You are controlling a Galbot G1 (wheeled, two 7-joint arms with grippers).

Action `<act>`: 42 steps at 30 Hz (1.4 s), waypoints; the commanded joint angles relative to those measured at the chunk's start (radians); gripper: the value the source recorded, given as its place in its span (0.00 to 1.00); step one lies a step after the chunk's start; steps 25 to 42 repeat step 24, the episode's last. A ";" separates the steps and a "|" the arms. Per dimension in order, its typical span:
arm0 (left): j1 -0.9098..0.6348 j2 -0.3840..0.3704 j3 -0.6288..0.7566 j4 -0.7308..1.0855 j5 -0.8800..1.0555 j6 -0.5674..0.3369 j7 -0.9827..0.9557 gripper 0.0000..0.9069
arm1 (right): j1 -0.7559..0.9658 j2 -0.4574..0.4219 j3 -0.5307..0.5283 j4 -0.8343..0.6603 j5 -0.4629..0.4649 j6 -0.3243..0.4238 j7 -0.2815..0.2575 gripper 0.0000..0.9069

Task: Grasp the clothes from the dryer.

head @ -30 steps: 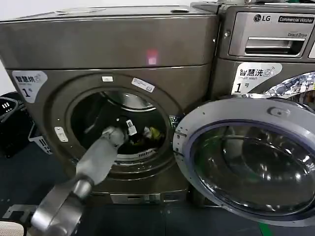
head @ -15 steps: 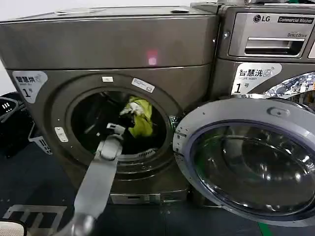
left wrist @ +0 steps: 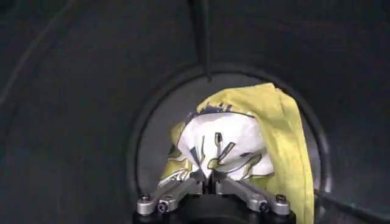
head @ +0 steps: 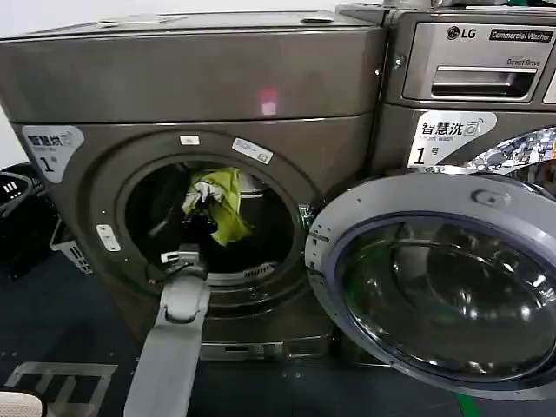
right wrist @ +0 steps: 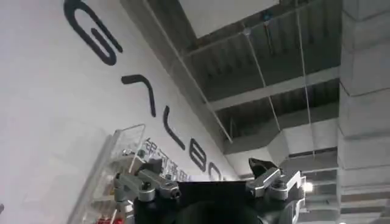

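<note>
One dryer (head: 195,95) stands with its round door (head: 443,278) swung open beside a second machine (head: 473,78). One left arm (head: 174,347) reaches up into the porthole; the left gripper (left wrist: 208,178) is clamped on the clothes (head: 221,201), held up inside the drum. The right gripper (right wrist: 210,182) points at the ceiling, fingers apart.

dryer (head: 200,87) porthole open and unblocked, left arm reaching up through its lower rim, clothes (head: 221,201) hanging mid-opening in left tool (left wrist: 208,178), dark drum space free around them, open door (head: 434,278) swung wide at right, blocking that side
</note>
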 commanded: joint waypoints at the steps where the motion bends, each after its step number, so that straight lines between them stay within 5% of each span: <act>1: 0.052 -0.007 -0.014 -0.073 -0.019 -0.015 -0.035 0.00 | 0.002 -0.002 0.002 0.003 0.014 0.006 0.004 1.00; 42: 0.048 0.000 -0.001 -0.087 -0.027 0.010 -0.001 0.00 | 0.004 0.005 0.020 0.016 0.016 -0.016 -0.011 1.00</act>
